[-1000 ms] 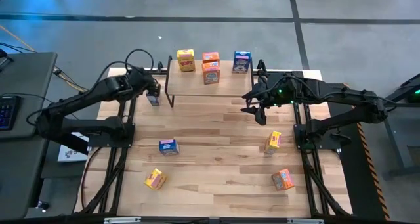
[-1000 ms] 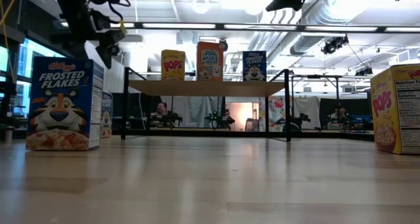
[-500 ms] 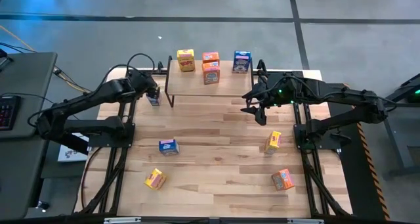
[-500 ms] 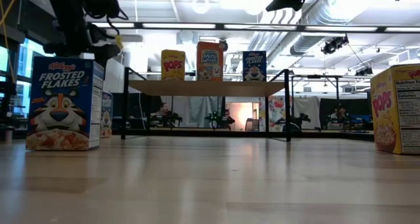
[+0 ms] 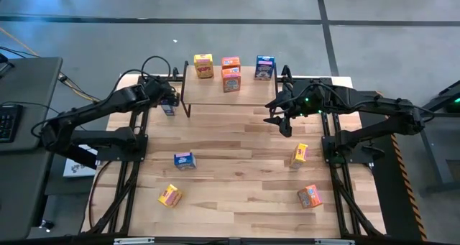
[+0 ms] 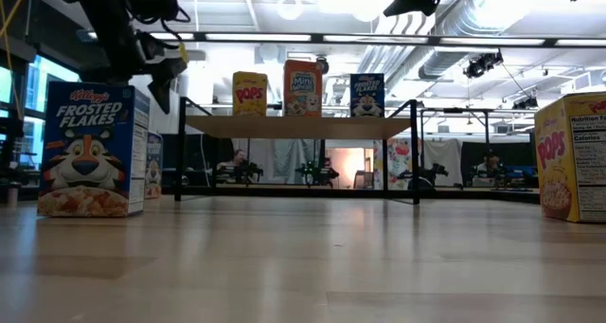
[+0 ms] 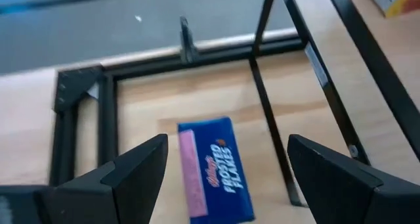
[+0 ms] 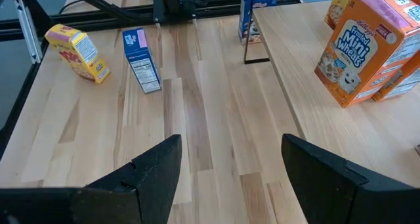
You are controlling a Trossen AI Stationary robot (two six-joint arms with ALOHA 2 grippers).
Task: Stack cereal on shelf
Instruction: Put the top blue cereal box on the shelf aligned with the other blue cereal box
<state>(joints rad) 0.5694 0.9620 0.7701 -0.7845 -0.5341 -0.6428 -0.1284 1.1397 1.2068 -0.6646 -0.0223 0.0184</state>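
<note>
The shelf (image 5: 228,94) stands at the far edge of the table (image 5: 237,173). On its top are four cereal boxes: a yellow box (image 5: 203,65), an orange box (image 5: 231,62) with a second orange box (image 5: 231,79) just in front of it, and a blue box (image 5: 264,67).

The left gripper (image 5: 169,100) hangs above a blue Frosted Flakes box (image 7: 216,178) that stands on the table just beside the shelf's left legs. Its fingers (image 7: 134,168) are spread wide on both sides of the box and hold nothing; they seem not to touch it.

The right gripper (image 5: 282,123) waits in the air near the shelf's right end, its fingers (image 8: 154,168) apart and empty.

On the near part of the table lie another blue box (image 5: 184,160), a yellow box at the left (image 5: 169,195), a yellow box at the right (image 5: 300,155) and an orange box near the right corner (image 5: 310,196).
</note>
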